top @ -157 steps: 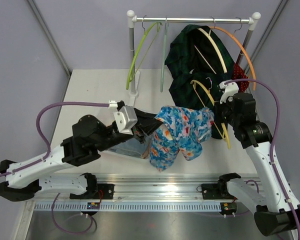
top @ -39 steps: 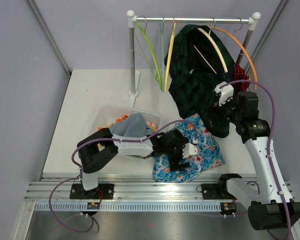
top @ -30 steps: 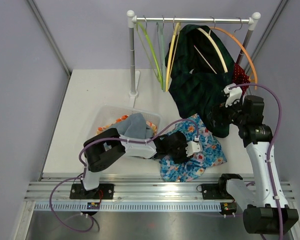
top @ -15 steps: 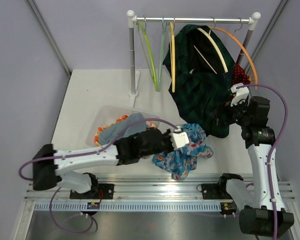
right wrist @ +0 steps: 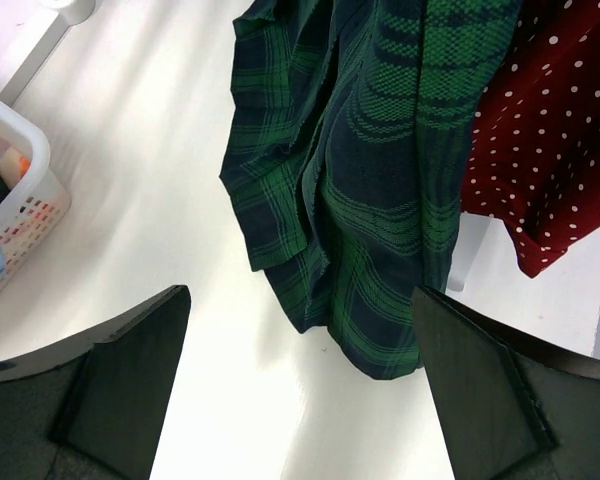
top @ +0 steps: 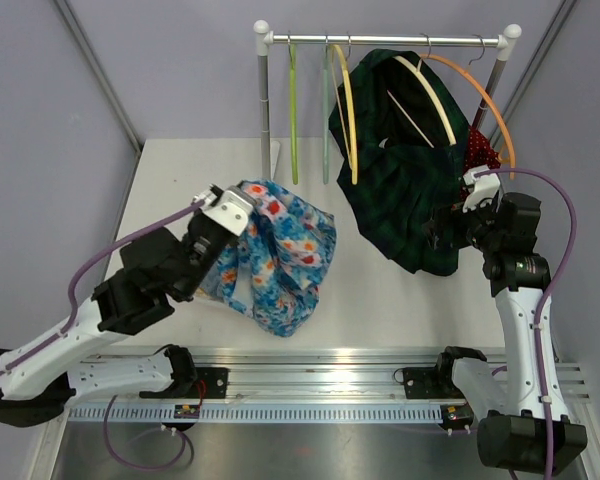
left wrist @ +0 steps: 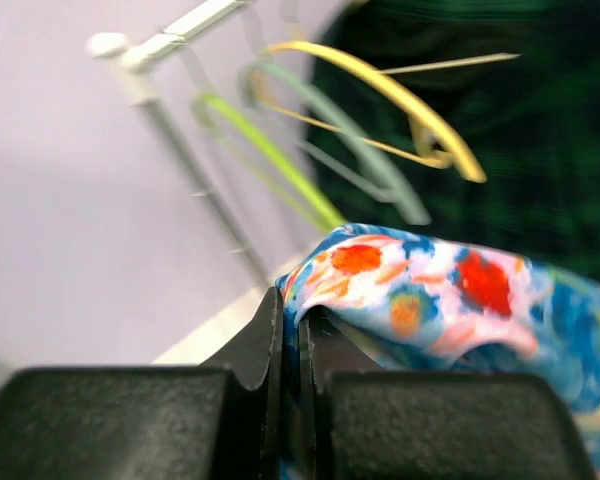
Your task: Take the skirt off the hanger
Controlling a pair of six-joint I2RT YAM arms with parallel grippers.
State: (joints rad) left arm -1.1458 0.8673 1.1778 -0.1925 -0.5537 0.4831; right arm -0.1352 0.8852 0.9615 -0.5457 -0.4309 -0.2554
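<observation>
From above, the left arm is lifted and bent over the left half of the worktop (top: 170, 170). The left gripper (top: 230, 212) holds the floral skirt (top: 280, 255), which hangs clear of the rack (top: 380, 40) at the far edge. There is bare surface at the far left corner and along the near edge towards the right. The right arm stands by the right edge, with the right gripper (top: 442, 228) just beside the plaid garment (top: 405, 190).

Left wrist: the fingers (left wrist: 265, 340) are pressed together, pinching a fold of skirt (left wrist: 450, 290). The yellow hanger (left wrist: 400, 100) and green hanger (left wrist: 270, 155) are blurred beyond.

Right wrist: the fingers (right wrist: 130, 380) are spread wide, gripping nothing. The plaid garment (right wrist: 370, 180) hangs ahead, with red dotted cloth (right wrist: 540, 130) to its right and a white basket (right wrist: 20, 190) at the left. Open worktop lies between them.
</observation>
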